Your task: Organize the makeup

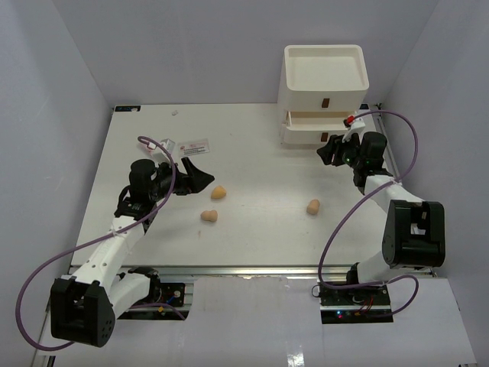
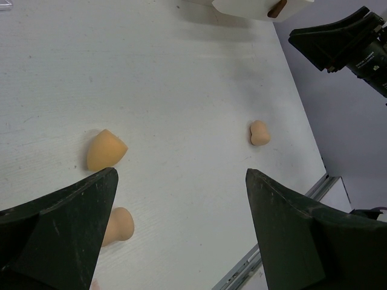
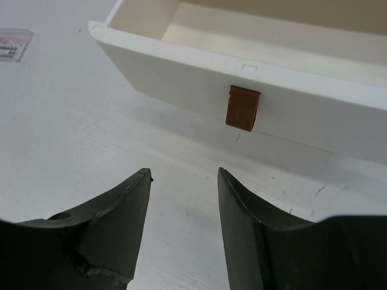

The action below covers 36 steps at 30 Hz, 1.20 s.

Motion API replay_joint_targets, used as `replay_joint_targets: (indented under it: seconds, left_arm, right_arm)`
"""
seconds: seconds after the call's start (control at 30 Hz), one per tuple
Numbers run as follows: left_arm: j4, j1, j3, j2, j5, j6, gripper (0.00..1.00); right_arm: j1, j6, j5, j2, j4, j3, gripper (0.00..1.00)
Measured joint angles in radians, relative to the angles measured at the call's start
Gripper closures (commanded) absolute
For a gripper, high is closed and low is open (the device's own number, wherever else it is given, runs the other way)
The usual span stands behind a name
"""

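Three tan egg-shaped sponges lie on the white table: one just right of my left gripper, one below it, one further right. In the left wrist view they show near my left finger, lower left, and mid-right. A flat white packet with reddish marks lies behind my left gripper, which is open and empty. My right gripper is open and empty in front of the lower drawer's brown tab. The small white bottle is out of view.
The white drawer unit stands at the back right, its lower drawer pulled partly out. A packet corner shows at far left in the right wrist view. The table's metal front edge runs near the arm bases.
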Motion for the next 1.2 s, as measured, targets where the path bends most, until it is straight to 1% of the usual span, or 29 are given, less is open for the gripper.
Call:
replay_joint_targets:
  seconds: [0.2, 0.23, 0.33, 0.37, 0.43, 0.47, 0.53, 0.6, 0.63, 0.73, 0.8, 0.9, 1.2]
  left_arm:
    - [0.001, 0.0, -0.012, -0.02, 0.008, -0.002, 0.02]
    - [0.001, 0.0, -0.012, -0.022, 0.01, -0.003, 0.02]
    - [0.001, 0.0, -0.012, -0.028, 0.021, -0.004, 0.02]
    - [0.002, 0.0, -0.012, -0.03, 0.026, -0.004, 0.02]
    - [0.006, 0.0, -0.012, -0.034, 0.034, -0.005, 0.02]
    - [0.008, 0.0, -0.012, -0.036, 0.037, -0.006, 0.02]
    - [0.014, 0.0, -0.012, -0.037, 0.046, -0.01, 0.02]
    - [0.019, 0.0, -0.013, -0.038, 0.054, -0.012, 0.02]
    - [0.021, 0.0, -0.013, -0.038, 0.057, -0.014, 0.02]
    - [0.023, 0.0, -0.013, -0.038, 0.06, -0.017, 0.02]
    - [0.024, 0.0, -0.013, -0.038, 0.06, -0.018, 0.02]
    - [0.027, 0.0, -0.017, -0.038, 0.06, -0.019, 0.02]
    - [0.029, 0.0, -0.021, -0.038, 0.06, -0.019, 0.02]
  right_arm:
    - [-0.003, -0.085, -0.049, -0.103, -0.137, 0.0, 0.36]
    - [-0.006, -0.121, -0.074, -0.127, -0.163, 0.001, 0.36]
    - [-0.012, -0.282, -0.195, -0.193, -0.311, 0.016, 0.29]
    - [-0.014, -0.36, -0.257, -0.206, -0.385, 0.03, 0.25]
    - [-0.017, -0.566, -0.369, -0.213, -0.566, 0.07, 0.23]
    - [-0.017, -0.682, -0.418, -0.212, -0.662, 0.091, 0.24]
    - [-0.012, -0.969, -0.484, -0.193, -0.895, 0.133, 0.28]
    - [-0.005, -1.204, -0.503, -0.153, -1.081, 0.164, 0.31]
    - [-0.003, -1.295, -0.501, -0.127, -1.152, 0.173, 0.32]
    - [0.0, -1.483, -0.47, -0.061, -1.294, 0.177, 0.33]
    - [0.001, -1.545, -0.442, -0.047, -1.323, 0.172, 0.33]
    - [0.009, -1.573, -0.395, -0.049, -1.32, 0.167, 0.35]
    - [0.121, -1.523, -0.231, -0.034, -1.214, 0.14, 0.41]
